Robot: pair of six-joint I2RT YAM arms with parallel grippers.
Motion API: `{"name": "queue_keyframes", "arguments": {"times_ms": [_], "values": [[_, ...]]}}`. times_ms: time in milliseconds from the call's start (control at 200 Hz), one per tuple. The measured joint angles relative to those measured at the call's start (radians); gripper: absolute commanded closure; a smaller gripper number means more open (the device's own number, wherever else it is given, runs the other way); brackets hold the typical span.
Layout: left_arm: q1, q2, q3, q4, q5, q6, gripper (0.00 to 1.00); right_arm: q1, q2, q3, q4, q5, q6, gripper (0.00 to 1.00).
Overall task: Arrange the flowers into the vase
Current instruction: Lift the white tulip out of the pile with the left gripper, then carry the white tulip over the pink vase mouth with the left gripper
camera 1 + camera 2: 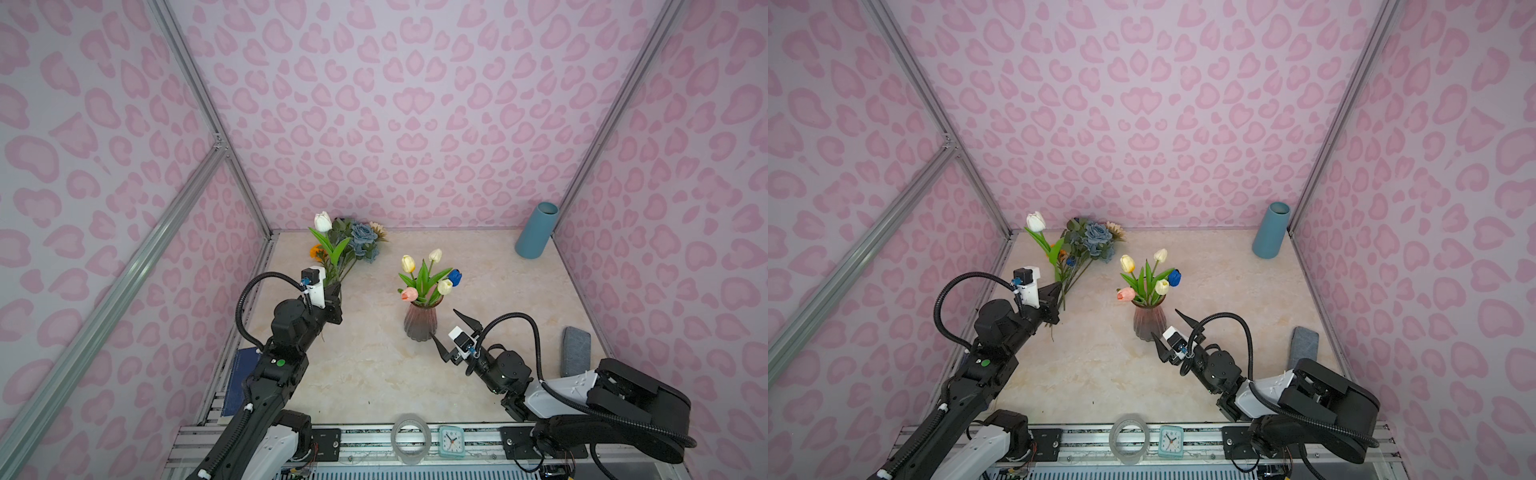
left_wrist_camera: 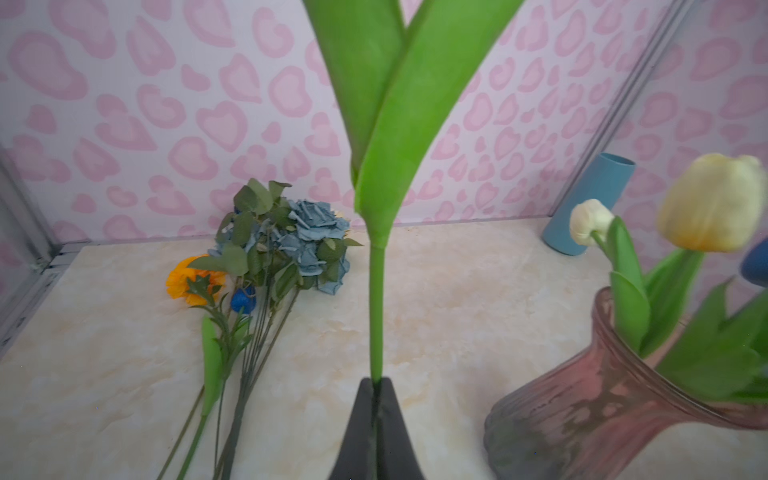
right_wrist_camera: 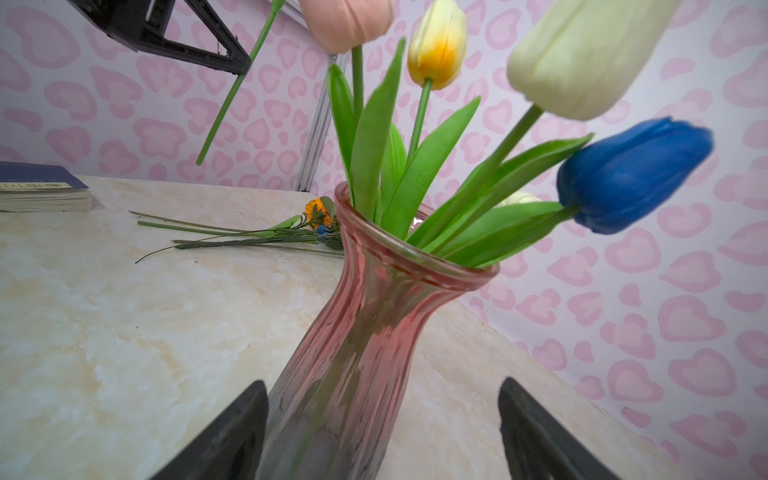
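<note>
**One tulip in hand, vase waiting**

On the left, our left end effector (image 2: 376, 388) is clenched on the bare lower stem of the white tulip (image 1: 323, 221), bloom up and clear of the desk (image 1: 374, 374). We judge the stem light and bendy, with soft leaves, so that low grip below the leaves suits it. The tail under the grip is what must find the opening.

Just beyond, the loose flowers (image 1: 361, 241) lie flat on the desk; their thin stems are the place to pinch.

At centre, the pink glass vase (image 1: 421, 322) already holds five tulips (image 1: 424, 278). It looks fragile and top-heavy.

On the right, our right end effector (image 1: 444, 323) is released, jaws wide beside the vase's lower body.
</note>
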Motion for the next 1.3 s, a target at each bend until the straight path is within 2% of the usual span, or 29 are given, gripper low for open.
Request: {"name": "queue_keyframes", "arguments": {"times_ms": [265,445,770,955,1085,1220,1300], "values": [[-0.105,-0.096,-0.045,0.179,0.154,0.022,0.97,0.005,0.014,0.000,0.003,0.009,-0.003,0.14],[-0.215,-0.064,-0.057,0.235,0.216,0.022,0.97,0.017,0.043,0.000,0.040,0.034,-0.018,0.14],[-0.476,0.033,0.021,0.300,0.180,0.033,0.97,0.034,0.078,-0.001,0.103,0.068,-0.044,0.13],[-0.592,0.196,0.104,0.361,0.156,0.068,0.97,0.038,0.080,-0.002,0.122,0.084,-0.050,0.13],[-0.607,0.311,0.154,0.418,0.145,0.072,0.97,0.044,0.077,-0.005,0.134,0.087,-0.051,0.12],[-0.610,0.351,0.161,0.466,0.099,0.092,0.96,0.048,0.072,-0.009,0.135,0.093,-0.053,0.12],[-0.599,0.391,0.217,0.463,0.058,0.126,0.96,0.050,0.066,-0.012,0.135,0.097,-0.055,0.12]]}}
